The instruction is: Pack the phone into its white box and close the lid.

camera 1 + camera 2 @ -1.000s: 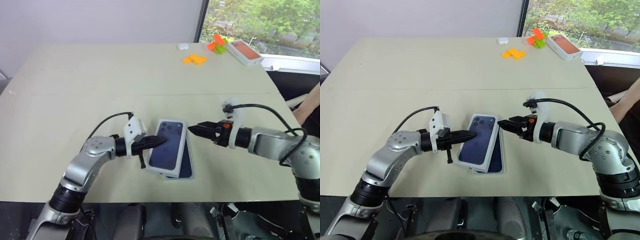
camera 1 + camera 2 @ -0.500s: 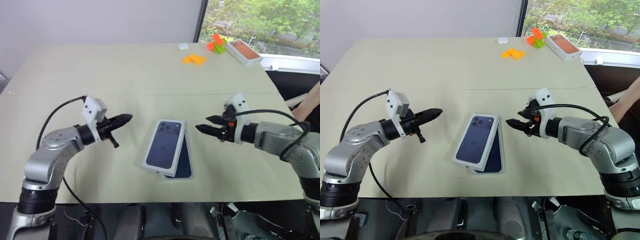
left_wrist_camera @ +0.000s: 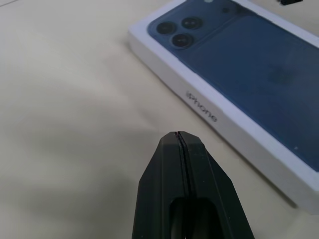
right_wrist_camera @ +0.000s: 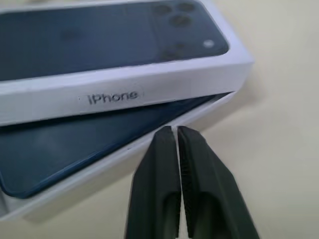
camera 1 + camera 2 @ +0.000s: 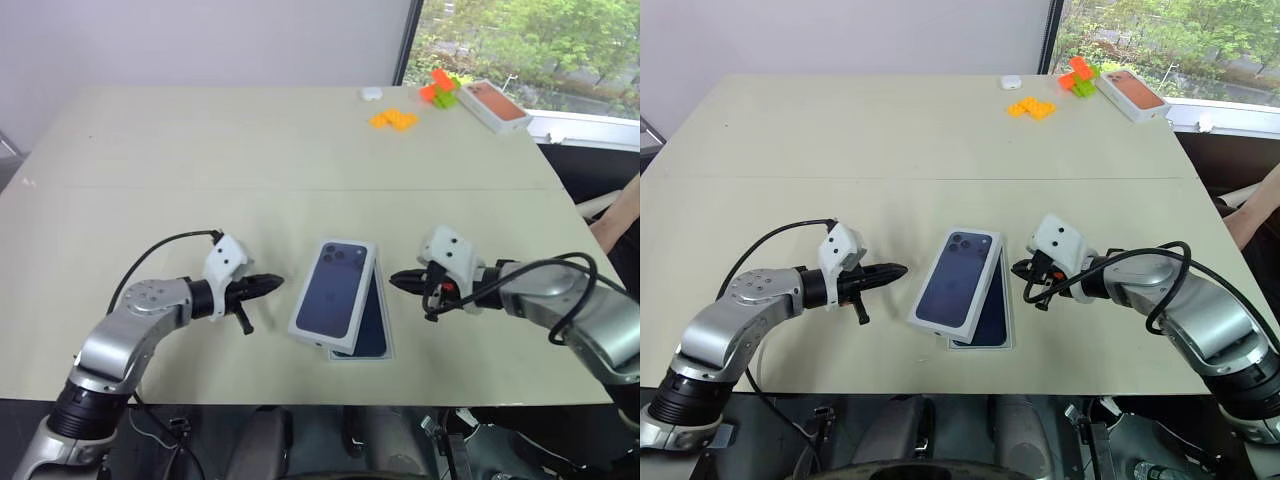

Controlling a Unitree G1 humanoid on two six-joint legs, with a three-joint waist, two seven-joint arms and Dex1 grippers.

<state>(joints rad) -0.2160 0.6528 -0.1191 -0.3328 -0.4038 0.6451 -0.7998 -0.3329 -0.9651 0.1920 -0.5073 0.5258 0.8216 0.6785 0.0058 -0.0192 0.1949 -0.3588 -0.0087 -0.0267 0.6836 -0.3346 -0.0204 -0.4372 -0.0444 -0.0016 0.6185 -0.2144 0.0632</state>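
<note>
The lid [image 5: 335, 290], white with a dark blue phone picture on top, lies askew over the white box [image 4: 94, 172], not seated on it. Under the lid the dark blue phone [image 5: 373, 325] shows along the right and near sides, lying in the box. My left gripper [image 5: 278, 282] is shut with nothing in it, low over the table just left of the lid and pointing at its long side. My right gripper [image 5: 392, 279] is shut and empty too, just right of the box, its fingertips [image 4: 172, 137] close to the rim and the lid's far corner.
At the table's far right stand a box with a salmon-orange top [image 5: 492, 104], orange bricks [image 5: 390, 119], red and green bricks [image 5: 440, 92] and a small white thing [image 5: 370, 94]. A person's arm [image 5: 622, 212] shows at the right edge. The table's near edge [image 5: 330, 398] runs just below the box.
My left gripper left the lid, swung out to the left, then came back near its side. My right gripper rolled, sank a little and shut. The lid stays askew.
</note>
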